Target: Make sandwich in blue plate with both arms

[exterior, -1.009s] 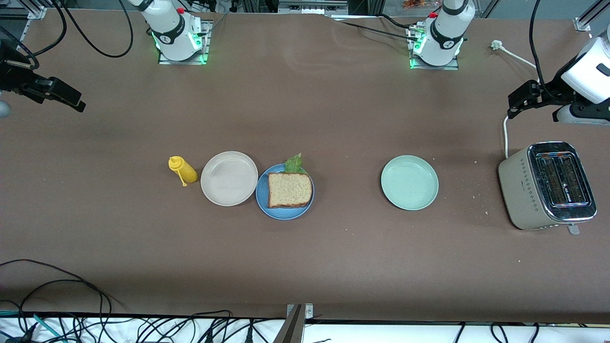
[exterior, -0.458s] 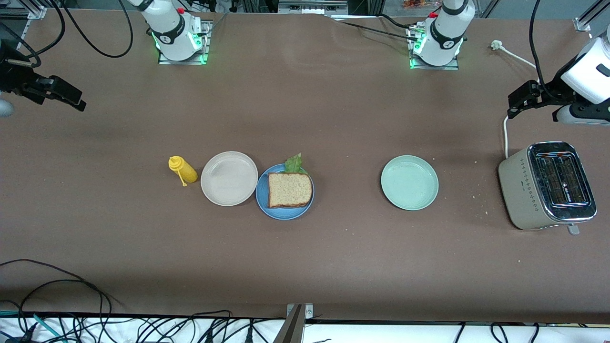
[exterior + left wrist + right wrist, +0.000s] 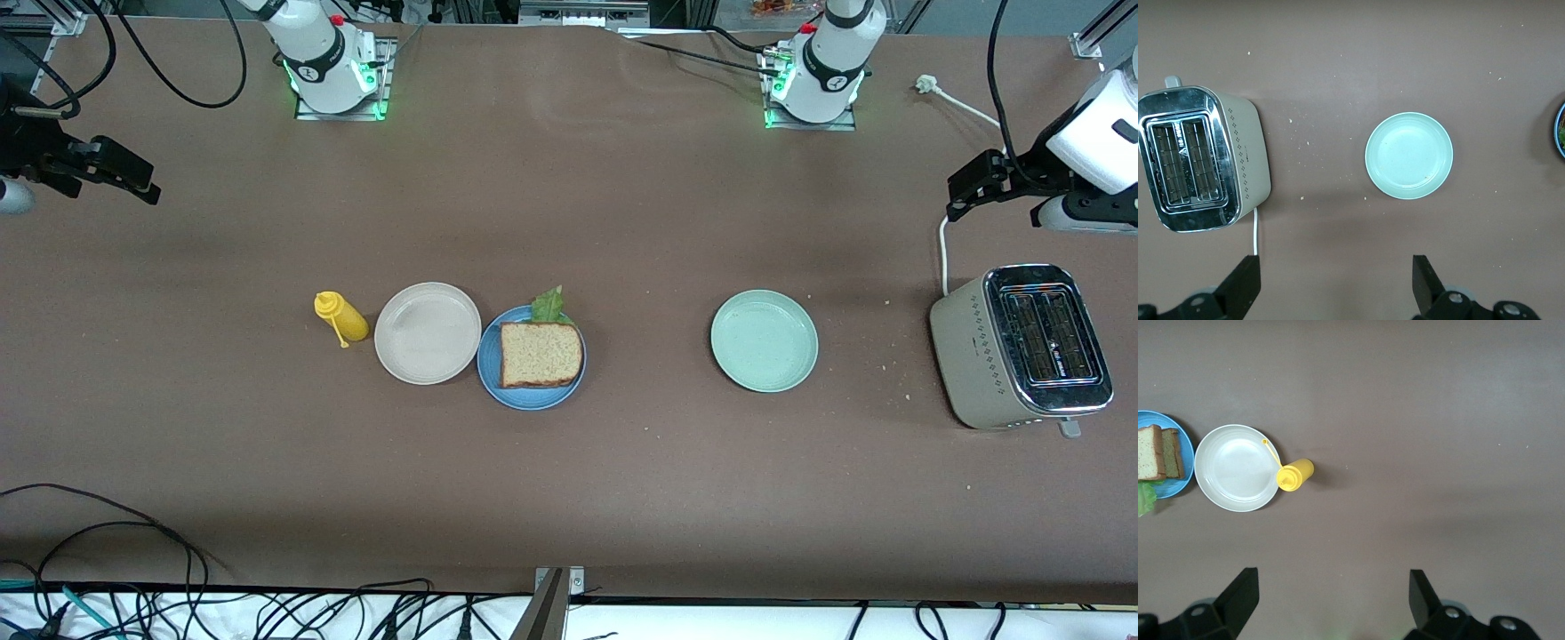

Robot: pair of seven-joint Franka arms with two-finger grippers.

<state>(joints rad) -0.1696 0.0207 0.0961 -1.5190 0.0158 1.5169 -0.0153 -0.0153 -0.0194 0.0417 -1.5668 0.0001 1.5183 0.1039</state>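
The sandwich lies on the blue plate near the table's middle. Its top is a brown bread slice, and a green lettuce leaf pokes out at the edge toward the robots' bases. The right wrist view shows two bread slices of the sandwich stacked on the blue plate. My right gripper hangs open and empty over bare table at the right arm's end, well away from the plates; its own view shows the right gripper holding nothing. My left gripper is open and empty above the table beside the toaster; its own view shows the left gripper the same way.
An empty beige plate touches the blue plate on the side toward the right arm's end, with a yellow squeeze bottle lying next to it. An empty pale green plate and a toaster with a white cord sit toward the left arm's end.
My right gripper has stayed where it was. The left arm and everything on the table are as before.
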